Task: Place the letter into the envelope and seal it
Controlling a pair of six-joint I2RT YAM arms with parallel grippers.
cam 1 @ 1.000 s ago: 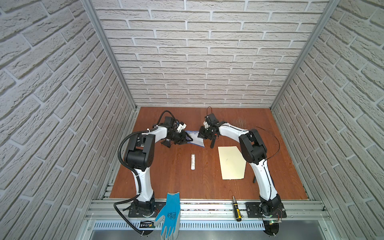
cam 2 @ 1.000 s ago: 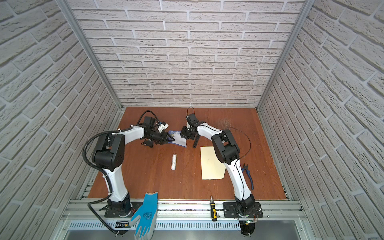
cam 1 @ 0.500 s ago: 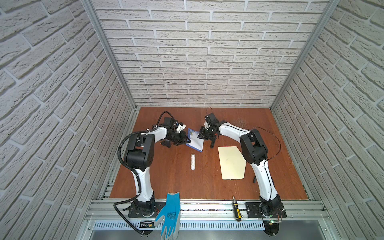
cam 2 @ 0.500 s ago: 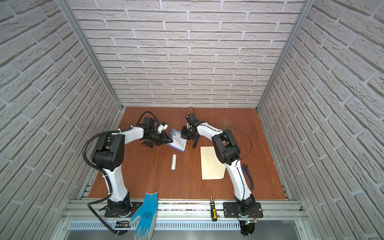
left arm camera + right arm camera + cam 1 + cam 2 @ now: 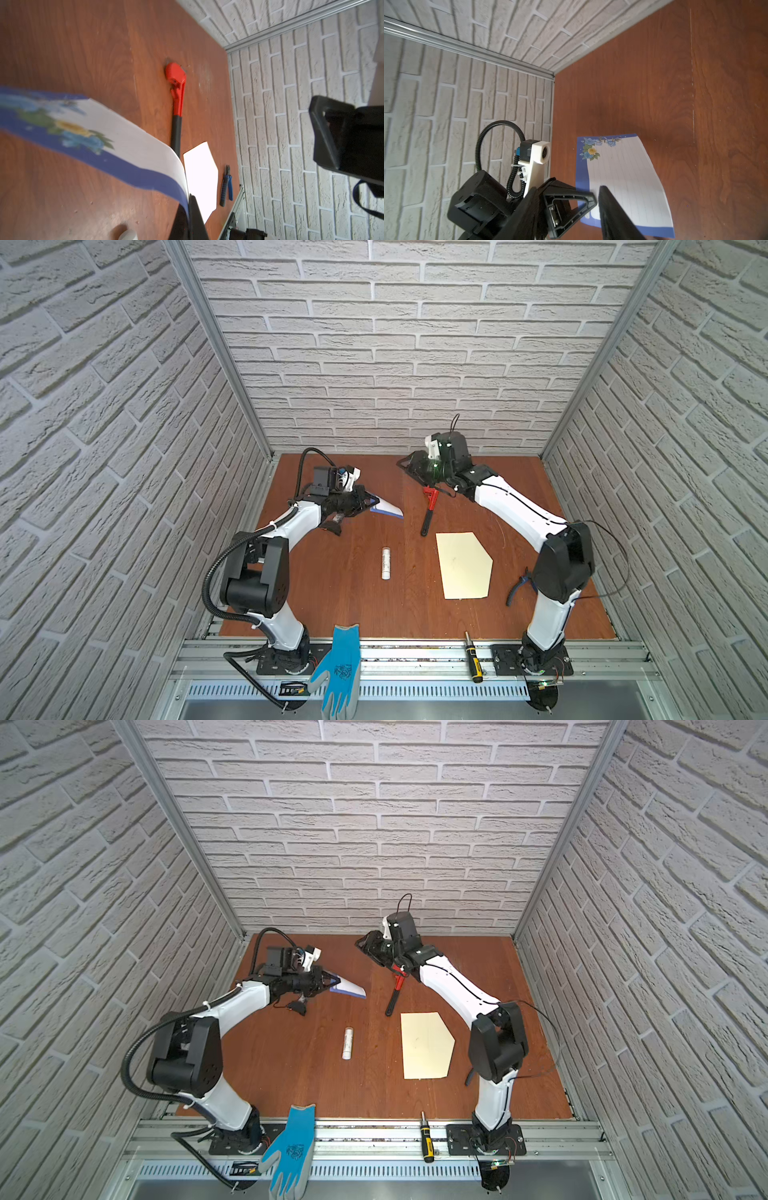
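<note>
- In both top views: left tool [image 5: 374, 502] grips the letter [image 5: 389, 509] by its edge; right tool [image 5: 404, 465] released, empty. Envelope [image 5: 463, 566] lies flat, well apart — letter not in it.
- Left wrist: letter [image 5: 124, 141] sags — I'd carry it slowly, free edge leading toward the envelope [image 5: 200, 176] flap.
- Right wrist: jaws apart, letter [image 5: 623, 176] beyond them.

We list: the desk [image 5: 332, 605], reddish wood-grain board with slight sheen; the letter [image 5: 623, 176], thin matt paper, printed blue border; the envelope [image 5: 463, 564], cream matt paper, smooth; glue stick [image 5: 386, 563], smooth white plastic; wrench [image 5: 176, 81], glossy red painted metal, matt black grip; glove [image 5: 338, 659], blue knit cloth; walls [image 5: 415, 364], rough white brick relief.
</note>
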